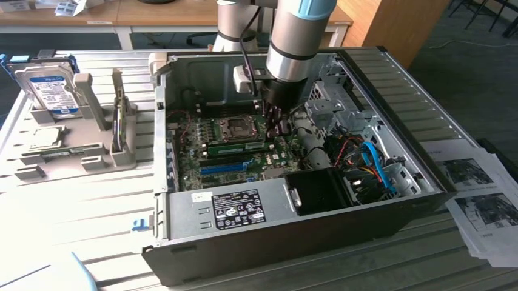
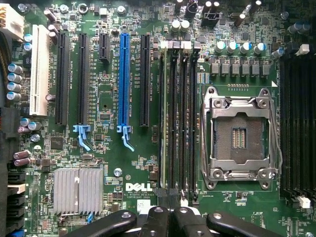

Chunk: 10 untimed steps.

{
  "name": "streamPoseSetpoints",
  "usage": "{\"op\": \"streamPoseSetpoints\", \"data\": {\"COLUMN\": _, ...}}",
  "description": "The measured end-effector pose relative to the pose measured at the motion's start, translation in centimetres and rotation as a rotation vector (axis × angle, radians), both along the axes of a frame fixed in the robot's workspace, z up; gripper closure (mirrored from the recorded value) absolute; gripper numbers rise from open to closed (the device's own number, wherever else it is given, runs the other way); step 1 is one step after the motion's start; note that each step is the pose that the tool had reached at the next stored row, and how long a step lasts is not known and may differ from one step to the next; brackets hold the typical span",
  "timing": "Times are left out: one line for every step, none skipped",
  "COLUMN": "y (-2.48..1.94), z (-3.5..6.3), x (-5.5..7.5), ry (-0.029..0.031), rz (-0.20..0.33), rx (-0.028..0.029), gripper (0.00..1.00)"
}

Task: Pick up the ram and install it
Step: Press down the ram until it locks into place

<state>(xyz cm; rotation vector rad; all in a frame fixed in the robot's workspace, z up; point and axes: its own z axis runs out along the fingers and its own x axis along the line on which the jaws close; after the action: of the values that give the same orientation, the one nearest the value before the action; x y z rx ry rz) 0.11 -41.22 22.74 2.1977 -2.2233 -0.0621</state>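
the gripper (image 2: 170,219) had its fingers pressed together with nothing visible between them, and it hung low inside the open computer case (image 1: 421,182), just above the motherboard (image 2: 108,103). the ram (image 1: 236,146) stood on edge in one of the memory slots (image 2: 180,118) beside the bare cpu socket (image 2: 239,133), near the fingertips. whether they touched its top edge, and whether the stick was fully seated, could not be told

the main risk looked to be an uneven seat. a push landing toward one end of the stick would likely drive that end down and leave the other high, so the white latches (image 2: 170,44) would not catch. if the notch was not lined up, more force would only strain the slot and flex the board. the top edge was thin, so closed fingers could slide off it. a slip toward the socket could hit its exposed contacts, which bend easily, and a slip the other way could strike the neighbouring slots. the coloured cables (image 1: 372,160) at the exterior view's right lay close to the arm and could snag
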Motion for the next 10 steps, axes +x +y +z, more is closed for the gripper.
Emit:
{"op": "streamPoseSetpoints", "data": {"y": 0.0, "z": -0.01, "x": 0.0, "ry": -0.0001, "rz": 0.0, "rx": 0.0001, "gripper": 0.91}}
{"op": "streamPoseSetpoints", "data": {"y": 0.0, "z": -0.01, "x": 0.0, "ry": 0.0, "rz": 0.0, "rx": 0.0001, "gripper": 0.91}}
{"op": "streamPoseSetpoints", "data": {"y": 0.01, "z": -0.04, "x": 0.0, "ry": -0.0001, "rz": 0.0, "rx": 0.0002, "gripper": 0.91}}
{"op": "streamPoseSetpoints", "data": {"y": 0.01, "z": -0.06, "x": 0.0, "ry": -0.0001, "rz": 0.0, "rx": 0.0003, "gripper": 0.91}}
{"op": "streamPoseSetpoints", "data": {"y": 0.0, "z": -0.06, "x": 0.0, "ry": -0.0001, "rz": 0.0, "rx": 0.0002, "gripper": 0.91}}
{"op": "streamPoseSetpoints", "data": {"y": 0.0, "z": -0.07, "x": 0.0, "ry": 0.0, "rz": 0.0, "rx": 0.0002, "gripper": 0.91}}
{"op": "streamPoseSetpoints", "data": {"y": 0.0, "z": -0.1, "x": 0.0, "ry": -0.0001, "rz": 0.0, "rx": 0.0002, "gripper": 0.91}}
{"op": "streamPoseSetpoints", "data": {"y": 0.01, "z": -0.12, "x": 0.0, "ry": -0.0001, "rz": 0.0, "rx": 0.0003, "gripper": 0.91}}
{"op": "streamPoseSetpoints", "data": {"y": 0.0, "z": -0.13, "x": 0.0, "ry": -0.0001, "rz": 0.0, "rx": 0.0002, "gripper": 0.91}}
{"op": "streamPoseSetpoints", "data": {"y": 0.01, "z": -0.16, "x": 0.0, "ry": -0.0001, "rz": 0.0, "rx": 0.0003, "gripper": 0.91}}
